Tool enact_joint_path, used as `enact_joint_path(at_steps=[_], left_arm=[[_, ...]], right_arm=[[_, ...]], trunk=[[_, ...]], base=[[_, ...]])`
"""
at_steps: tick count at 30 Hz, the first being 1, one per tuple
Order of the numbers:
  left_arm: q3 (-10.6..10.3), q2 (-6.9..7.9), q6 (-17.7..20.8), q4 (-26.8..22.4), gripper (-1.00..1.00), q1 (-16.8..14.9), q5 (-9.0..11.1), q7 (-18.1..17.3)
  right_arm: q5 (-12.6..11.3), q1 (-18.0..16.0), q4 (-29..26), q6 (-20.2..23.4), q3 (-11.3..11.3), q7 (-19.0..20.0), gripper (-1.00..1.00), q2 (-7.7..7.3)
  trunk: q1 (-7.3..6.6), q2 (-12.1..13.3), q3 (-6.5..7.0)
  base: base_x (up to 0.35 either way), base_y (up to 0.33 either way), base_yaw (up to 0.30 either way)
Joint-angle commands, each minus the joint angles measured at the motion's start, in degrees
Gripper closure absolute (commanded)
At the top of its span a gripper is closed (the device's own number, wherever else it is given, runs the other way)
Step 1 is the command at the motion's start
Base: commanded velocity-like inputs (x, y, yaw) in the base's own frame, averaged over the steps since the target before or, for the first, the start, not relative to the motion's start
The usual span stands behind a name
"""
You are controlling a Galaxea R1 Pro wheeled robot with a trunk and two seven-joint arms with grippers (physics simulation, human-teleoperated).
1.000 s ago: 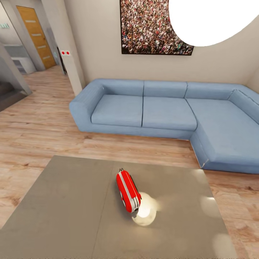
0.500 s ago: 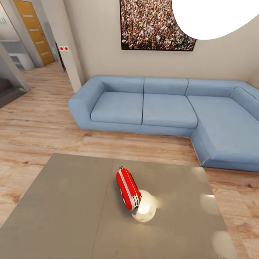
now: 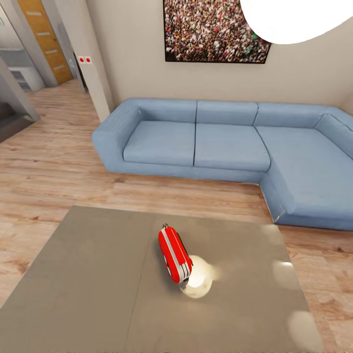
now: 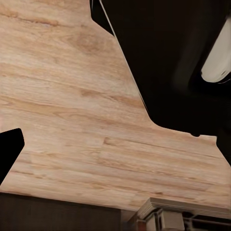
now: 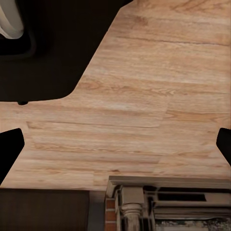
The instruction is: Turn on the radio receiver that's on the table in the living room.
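Observation:
The red radio receiver with white trim stands near the middle of the low grey table, just right of the top's seam, seen edge-on with its face turned away. In the left wrist view my left gripper hangs over wood floor, with one dark fingertip at the frame's edge. My right gripper is open above the floor, its fingertips far apart and nothing between them. Both grippers are away from the radio.
A blue L-shaped sofa stands beyond the table, wrapping round to the right, under a framed crowd picture and a white dome lamp. A white pillar and a wooden door lie at the far left. A strip of plank floor separates table and sofa.
The whole head view has shifted slightly, with the sofa and picture sitting higher in the frame, so the camera has moved. The radio rests at the same spot on the table.

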Motion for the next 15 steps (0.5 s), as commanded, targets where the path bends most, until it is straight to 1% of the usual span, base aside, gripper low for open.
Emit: enact_joint_path(at_steps=[1, 15], left_arm=[[-0.01, 0.00, 0.00, 0.00, -1.00, 0.00, 0.00, 0.00], [0.01, 0.02, 0.00, 0.00, -1.00, 0.00, 0.00, 0.00]], right_arm=[[0.00, 0.00, 0.00, 0.00, 0.00, 0.00, -1.00, 0.00], [0.00, 0.00, -0.01, 0.00, 0.00, 0.02, -1.00, 0.00]], trunk=[[0.00, 0.00, -0.09], [0.00, 0.00, -1.38]], base=[[0.000, 0.000, 0.000], [0.000, 0.000, 0.000]])
